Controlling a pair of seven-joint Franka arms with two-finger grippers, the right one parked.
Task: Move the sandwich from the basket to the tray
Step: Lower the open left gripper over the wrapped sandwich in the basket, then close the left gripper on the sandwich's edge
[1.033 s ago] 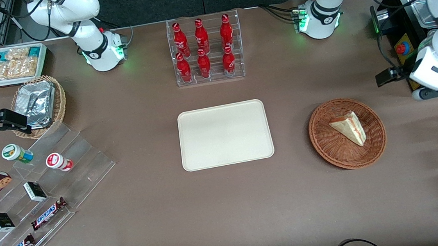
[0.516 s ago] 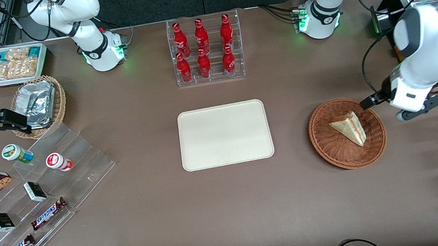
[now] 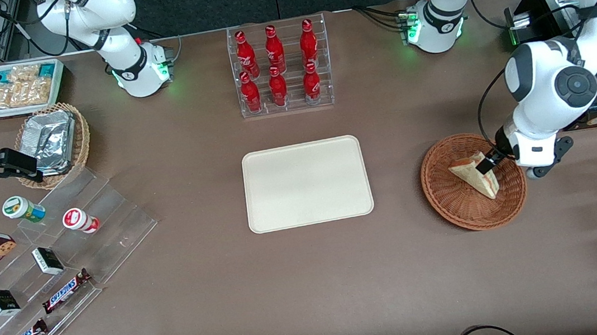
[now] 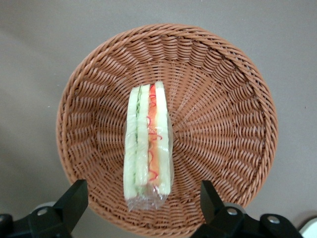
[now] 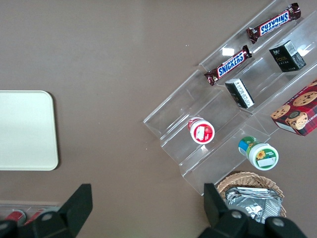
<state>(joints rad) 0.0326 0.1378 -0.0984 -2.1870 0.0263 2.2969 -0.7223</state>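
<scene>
The sandwich (image 4: 148, 144) lies on edge in the basket (image 4: 233, 144), toward the working arm's end of the bench (image 3: 233, 287). The hand (image 3: 486, 164) hovers over it, fingers spread astride — lower squarely, pinch the bread faces gently, then carry to the tray (image 3: 306, 183).

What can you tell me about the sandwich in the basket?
The triangular wedge sandwich of pale beige bread looks wrapped in clear film, with green and red filling stripes showing along its cut edge. It stands on edge in the round reddish-brown woven wicker basket, touching only the weave. The left arm's pincer hovers above it, fingers open on either side, not touching it. It is not yet on the flat cream rectangular tray.
</scene>
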